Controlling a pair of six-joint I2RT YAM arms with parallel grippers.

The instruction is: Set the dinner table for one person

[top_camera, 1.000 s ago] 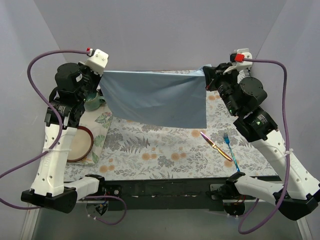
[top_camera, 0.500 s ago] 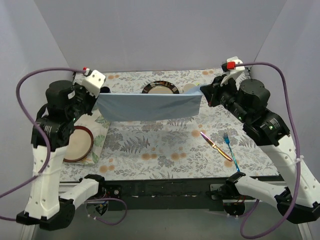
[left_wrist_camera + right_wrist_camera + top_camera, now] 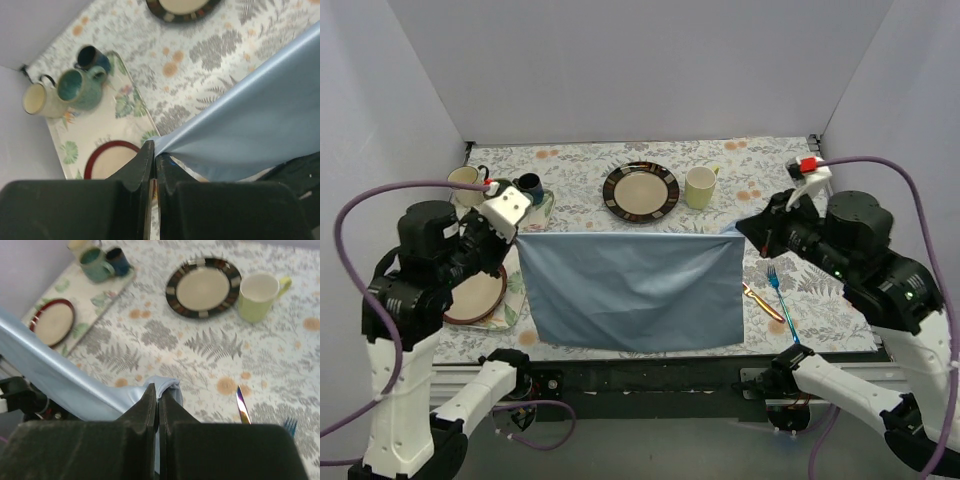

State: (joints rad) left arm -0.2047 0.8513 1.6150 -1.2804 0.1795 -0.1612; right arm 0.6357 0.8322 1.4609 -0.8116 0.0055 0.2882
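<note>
The dinner table (image 3: 580, 195) wears white cloth with fern leaves and orange flowers. A light-blue cloth mat (image 3: 630, 290) is stretched between both grippers over the table's near half. My left gripper (image 3: 517, 233) is shut on its left corner (image 3: 162, 145). My right gripper (image 3: 742, 230) is shut on its right corner (image 3: 167, 385). A dark-rimmed plate (image 3: 641, 191) and a yellow-green mug (image 3: 700, 187) stand behind the mat. A knife (image 3: 763, 301) and a blue fork (image 3: 780, 295) lie at the right.
A floral tray (image 3: 535, 210) at the left holds a red-rimmed plate (image 3: 475, 295), a teal mug (image 3: 80, 89), a dark blue cup (image 3: 530, 185) and a cream mug (image 3: 466, 181). Grey walls close in the back and sides.
Both grippers have moved toward the near edge and down with the mat. It has gone from hanging at the back to spread over the near half, uncovering the plate and mugs.
</note>
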